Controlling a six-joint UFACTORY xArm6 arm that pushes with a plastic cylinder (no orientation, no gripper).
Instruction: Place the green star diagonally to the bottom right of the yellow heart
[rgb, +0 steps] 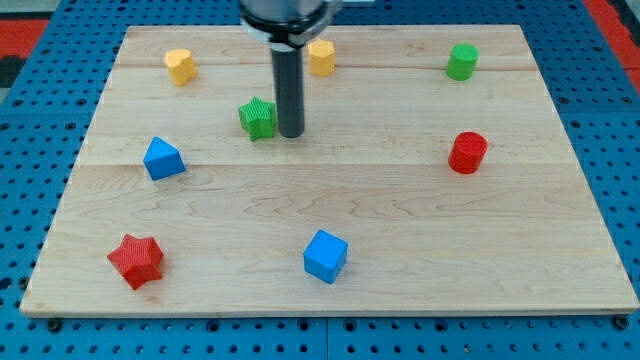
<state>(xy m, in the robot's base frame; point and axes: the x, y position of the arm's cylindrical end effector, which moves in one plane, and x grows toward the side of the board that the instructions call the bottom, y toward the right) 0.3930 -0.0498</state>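
Observation:
The green star (258, 117) lies on the wooden board (330, 250) in its upper middle. The yellow heart (180, 66) lies near the view's top left, up and to the left of the star. My tip (291, 133) stands just to the right of the green star, very close to it or touching it. The dark rod rises from the tip to the view's top edge.
A yellow block (321, 57) sits just behind the rod at the top. A green cylinder (462, 61) is at the top right, a red cylinder (467, 152) at the right. A blue block (163, 158) is at the left, a red star (136, 260) at the bottom left, a blue cube (325, 256) at the bottom middle.

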